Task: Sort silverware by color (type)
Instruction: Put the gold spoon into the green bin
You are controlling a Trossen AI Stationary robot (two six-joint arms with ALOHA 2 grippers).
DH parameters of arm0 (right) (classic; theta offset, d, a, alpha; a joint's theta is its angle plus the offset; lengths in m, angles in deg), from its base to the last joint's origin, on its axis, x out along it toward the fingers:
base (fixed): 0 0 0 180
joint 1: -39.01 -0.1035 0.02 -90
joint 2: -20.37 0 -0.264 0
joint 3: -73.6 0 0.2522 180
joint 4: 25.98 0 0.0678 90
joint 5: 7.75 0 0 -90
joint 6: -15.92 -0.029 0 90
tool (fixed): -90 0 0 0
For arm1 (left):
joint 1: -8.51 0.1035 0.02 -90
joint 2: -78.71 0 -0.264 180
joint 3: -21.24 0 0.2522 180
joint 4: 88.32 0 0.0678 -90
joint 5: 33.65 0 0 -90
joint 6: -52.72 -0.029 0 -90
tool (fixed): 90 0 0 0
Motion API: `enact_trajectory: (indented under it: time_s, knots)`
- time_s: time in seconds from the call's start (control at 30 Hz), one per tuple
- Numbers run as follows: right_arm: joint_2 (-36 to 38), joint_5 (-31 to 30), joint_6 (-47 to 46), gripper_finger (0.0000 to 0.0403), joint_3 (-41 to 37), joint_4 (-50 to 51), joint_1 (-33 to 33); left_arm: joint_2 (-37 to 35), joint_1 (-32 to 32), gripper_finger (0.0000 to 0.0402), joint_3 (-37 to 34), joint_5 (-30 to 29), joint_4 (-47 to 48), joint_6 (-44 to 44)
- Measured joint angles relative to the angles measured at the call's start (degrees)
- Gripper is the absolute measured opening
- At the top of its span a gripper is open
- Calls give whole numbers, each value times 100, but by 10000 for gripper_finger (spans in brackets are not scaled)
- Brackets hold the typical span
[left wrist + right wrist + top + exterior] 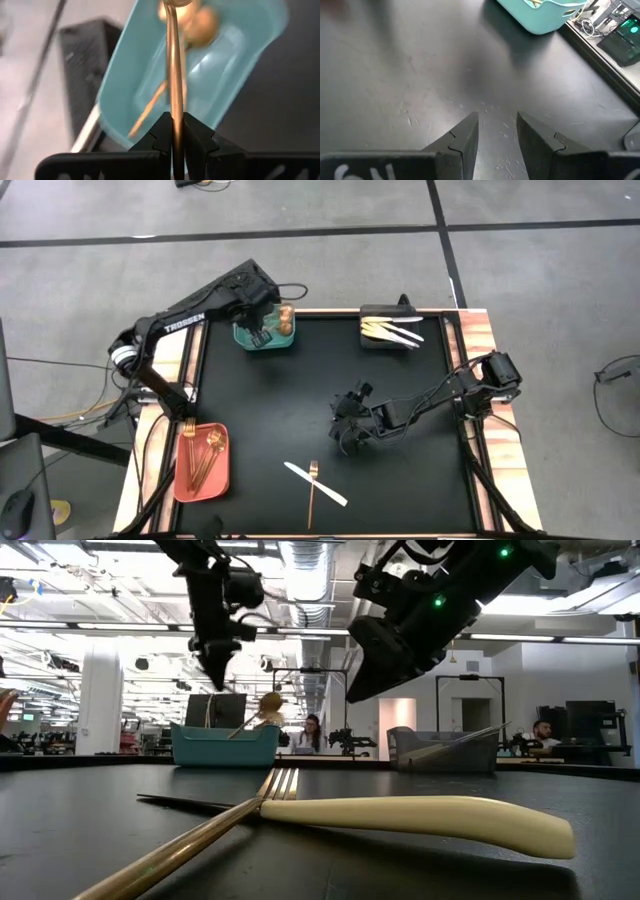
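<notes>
Currently the left gripper (262, 330) sits over the teal bin (247, 338) at upper left-centre of the high view, fingers (162, 131) pressed together on the handle of a gold spoon (173, 75); the left wrist view shows the handle running up between them, bowl end over the bin. More gold spoons (285, 317) lie in that bin. Right gripper (345, 438) hangs above bare black mat (300, 395) right of centre in the high view, fingers (462, 140) spread with nothing between them; the low view puts it clear of the surface. Salmon tray (218, 476) at lower left holds gold forks (198, 455). Black bin (372, 341) at upper right-centre holds white knives (392, 332). Still unsorted on the mat, bottom centre: one white knife (315, 483) lying diagonally and one gold fork (312, 492) lying nearly vertical in the frame, the two crossing. In the low view the same pair fills the foreground, pale knife handle (420, 818) to the right, fork tines (281, 783) at the crossing, blade passing under the fork.
</notes>
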Motion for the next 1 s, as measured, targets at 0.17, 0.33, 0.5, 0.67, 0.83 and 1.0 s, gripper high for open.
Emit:
enact_trajectory:
  time_s: [0.17, 0.33, 0.5, 0.67, 0.83, 1.0]
  knots:
    - [0, -1, -119, 153, 0, 127, -33, -452, 211, 12, -299, 1383, -980, -148]
    - [0, -1, -322, 153, 0, 369, -115, -591, 313, 12, -639, 1446, -1070, -117]
    - [0, -4, -343, 153, 0, 399, -122, -644, 321, 12, -1036, 1430, -1271, -127]
    - [0, -4, -348, 153, 0, 401, -118, -879, 421, 12, -1646, 1474, -2232, -160]
    - [0, -4, -350, 153, 0, 418, -161, -1275, 644, 12, -2353, 1815, -3231, -572]
    - [0, -2, -348, 153, 0, 408, -137, -1378, 783, 13, -2608, 1598, -3055, -987]
